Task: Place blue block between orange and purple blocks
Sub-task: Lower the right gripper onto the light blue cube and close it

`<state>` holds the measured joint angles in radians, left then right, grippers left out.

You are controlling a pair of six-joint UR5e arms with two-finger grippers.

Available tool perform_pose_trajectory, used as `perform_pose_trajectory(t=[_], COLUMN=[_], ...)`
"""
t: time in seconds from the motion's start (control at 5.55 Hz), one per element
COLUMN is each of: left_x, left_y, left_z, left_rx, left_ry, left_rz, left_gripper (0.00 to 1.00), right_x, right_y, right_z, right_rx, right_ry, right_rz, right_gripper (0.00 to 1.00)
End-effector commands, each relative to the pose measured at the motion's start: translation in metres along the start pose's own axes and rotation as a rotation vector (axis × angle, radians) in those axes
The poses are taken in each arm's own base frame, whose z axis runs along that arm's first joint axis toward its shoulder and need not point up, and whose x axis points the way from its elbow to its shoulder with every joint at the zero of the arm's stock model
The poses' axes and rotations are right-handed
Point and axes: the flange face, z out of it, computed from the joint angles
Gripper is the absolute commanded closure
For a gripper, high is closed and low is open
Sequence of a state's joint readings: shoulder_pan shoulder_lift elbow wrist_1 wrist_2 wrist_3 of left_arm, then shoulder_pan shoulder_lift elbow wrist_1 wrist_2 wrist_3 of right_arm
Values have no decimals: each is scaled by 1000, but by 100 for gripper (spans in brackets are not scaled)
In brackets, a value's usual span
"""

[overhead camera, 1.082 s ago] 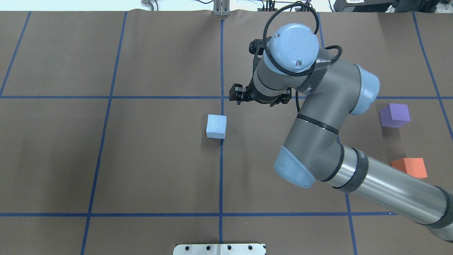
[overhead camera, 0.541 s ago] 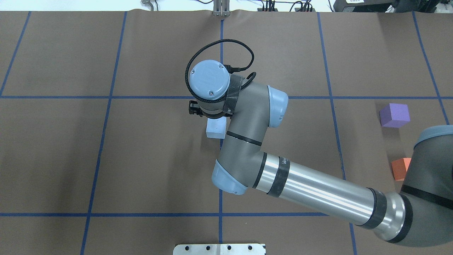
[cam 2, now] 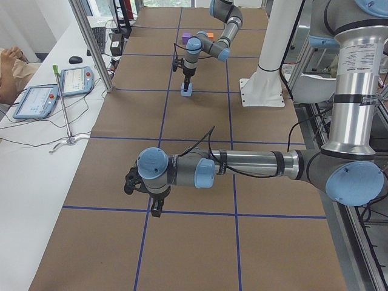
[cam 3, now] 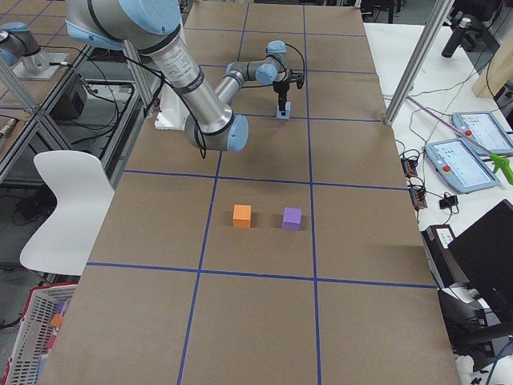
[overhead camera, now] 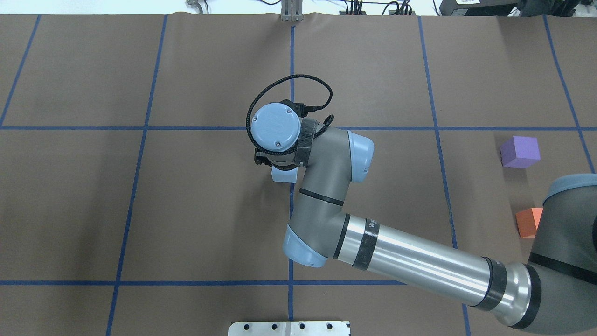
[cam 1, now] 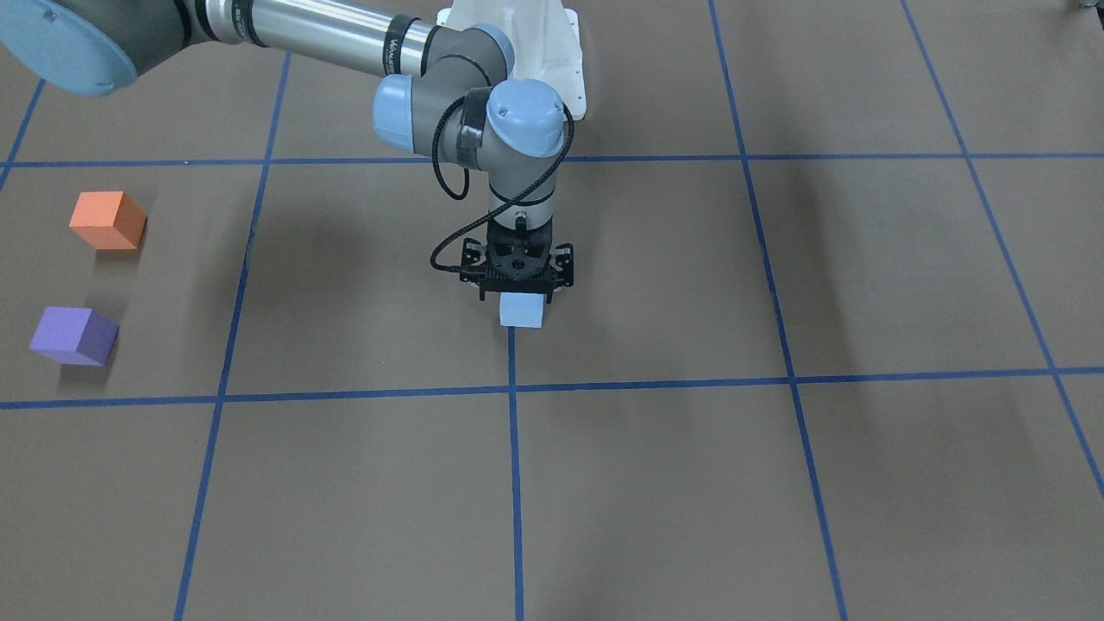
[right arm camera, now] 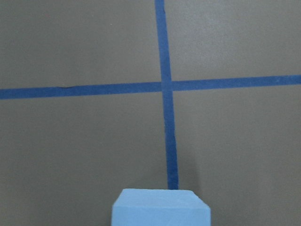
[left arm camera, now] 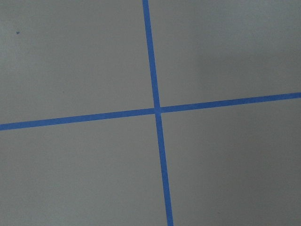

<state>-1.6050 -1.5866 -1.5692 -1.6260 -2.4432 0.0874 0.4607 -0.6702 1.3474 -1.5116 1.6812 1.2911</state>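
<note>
The light blue block (cam 1: 522,312) sits on the brown table at a blue tape line near the centre; it also shows in the overhead view (overhead camera: 284,176) and at the bottom of the right wrist view (right arm camera: 161,207). My right gripper (cam 1: 516,297) points straight down right over it, fingers open and straddling its top. The orange block (cam 1: 107,220) and the purple block (cam 1: 72,335) stand apart from each other on my right side, with a gap between them. My left gripper (cam 2: 156,211) hangs over a tape crossing far off; I cannot tell if it is open.
Blue tape lines (overhead camera: 291,70) divide the brown table cover into squares. The right arm's long forearm (overhead camera: 419,266) lies across the table's right half, partly covering the orange block (overhead camera: 528,222) from above. A metal plate (overhead camera: 289,328) is at the near edge.
My right arm swung left from the back centre-right to directly over the blue block, then shifted closer over it, now covering most of it from above.
</note>
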Motion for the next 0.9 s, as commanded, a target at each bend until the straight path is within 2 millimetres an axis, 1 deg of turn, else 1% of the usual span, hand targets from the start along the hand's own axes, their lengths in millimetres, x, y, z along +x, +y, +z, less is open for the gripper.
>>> perform_pose_trajectory(t=[0.0, 0.18, 0.36, 0.54, 0.72], left_x=[1, 1, 1, 1, -1], left_y=[-1, -2, -3, -2, -2], left_z=[-1, -1, 0, 0, 1], left_rx=[8, 17, 15, 15, 12], left_ry=[-2, -2, -4, -4, -3], left_rz=[7, 12, 10, 10, 2], left_gripper=[0, 0, 0, 0, 0], right_x=[3, 1, 5, 18, 65], right_y=[3, 2, 1, -16, -57], right_z=[7, 6, 8, 2, -12], right_rx=[19, 19, 20, 24, 23], right_ry=[-24, -29, -26, -27, -34], right_rz=[7, 6, 2, 9, 28], right_gripper=[23, 76, 92, 92, 92])
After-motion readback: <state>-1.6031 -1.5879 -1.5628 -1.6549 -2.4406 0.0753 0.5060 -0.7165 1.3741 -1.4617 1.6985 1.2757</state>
